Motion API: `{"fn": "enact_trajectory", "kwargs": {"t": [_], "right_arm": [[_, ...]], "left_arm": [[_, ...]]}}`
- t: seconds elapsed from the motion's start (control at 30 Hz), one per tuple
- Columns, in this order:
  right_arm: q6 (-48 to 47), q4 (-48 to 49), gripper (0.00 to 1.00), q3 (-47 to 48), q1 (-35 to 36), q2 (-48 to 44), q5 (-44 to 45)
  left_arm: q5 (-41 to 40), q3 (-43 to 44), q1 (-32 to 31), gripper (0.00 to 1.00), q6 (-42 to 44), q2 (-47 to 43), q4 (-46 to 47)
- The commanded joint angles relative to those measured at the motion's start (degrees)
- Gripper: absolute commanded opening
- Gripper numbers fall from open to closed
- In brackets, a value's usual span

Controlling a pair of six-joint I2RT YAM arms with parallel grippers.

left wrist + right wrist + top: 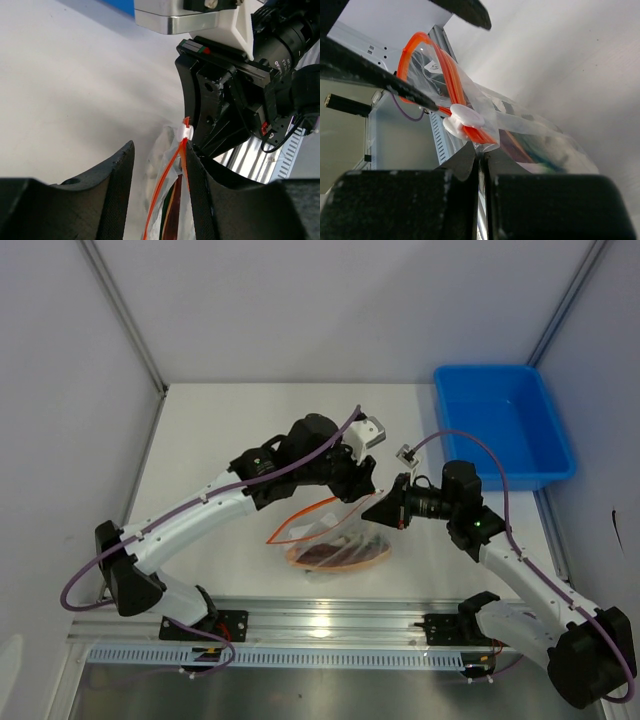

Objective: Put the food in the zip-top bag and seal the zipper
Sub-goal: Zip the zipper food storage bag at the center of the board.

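Now, bag: crinkly clear plastic zip-top bag (335, 540) is held up over the white table (220, 430), centre and toward the near edge, between the two arms.
Food: orange and dark red toy food pieces (340, 555) are already inside it; I see none loose outside.
Zipper: thin orange-red closure strip (445, 65) gapes in a loop, so the mouth is not yet sealed.
Long axis: the strip runs from near-left to far-right above the table.
Slider: small white clip (462, 117) sits at the strip's right end.
Right gripper (480, 155): clenched on the bag's corner plastic, just beneath the slider, and it looks to be anchoring that end.
Left gripper (160, 150): jaws parted and grasping nothing. They straddle the strip, which runs close against one finger (200, 200), and the slider lies just beyond the fingertips.
Deciding relation: from the left jaws the unsealed length stretches back toward the near-left, so sealing probably means catching the slider and drawing it leftward.
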Motion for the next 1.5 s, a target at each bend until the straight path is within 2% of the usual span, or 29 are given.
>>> {"fn": "enact_trajectory", "kwargs": {"t": [0.0,0.33,0.7,0.9,1.03,1.13,1.2,1.47], "right_arm": [[-0.92,0.20,0.00,2.67,0.39,-1.41,0.36],[-1.27,0.12,0.00,2.05,0.39,-1.50,0.71],[-1.01,0.03,0.00,2.05,0.39,-1.93,0.54],[-1.10,-0.06,0.00,1.96,0.39,-2.20,0.36],[-1.10,0.03,0.00,2.05,0.39,-2.11,0.36],[-1.18,-0.24,0.00,2.22,0.39,-1.93,0.28],[-1.88,-0.94,0.00,2.49,0.39,-1.67,0.01],[-6.19,-7.35,0.00,6.00,0.30,0.09,-2.27]], "left_arm": [[-1.14,2.70,-1.46,0.48,1.14,0.30,1.34],[-0.97,2.09,-2.60,0.47,0.44,0.39,1.78],[-1.14,2.44,-3.30,0.38,-0.18,2.49,1.60],[-1.05,2.70,-3.39,0.37,-0.26,3.11,1.60],[-0.44,3.23,-3.39,0.29,-0.44,3.55,1.52],[0.44,3.23,-3.39,0.09,-0.44,3.46,1.08],[1.67,3.06,-3.39,0.01,-0.09,3.11,0.72],[8.87,2.53,-2.43,0.01,0.97,1.62,-0.33]]}}
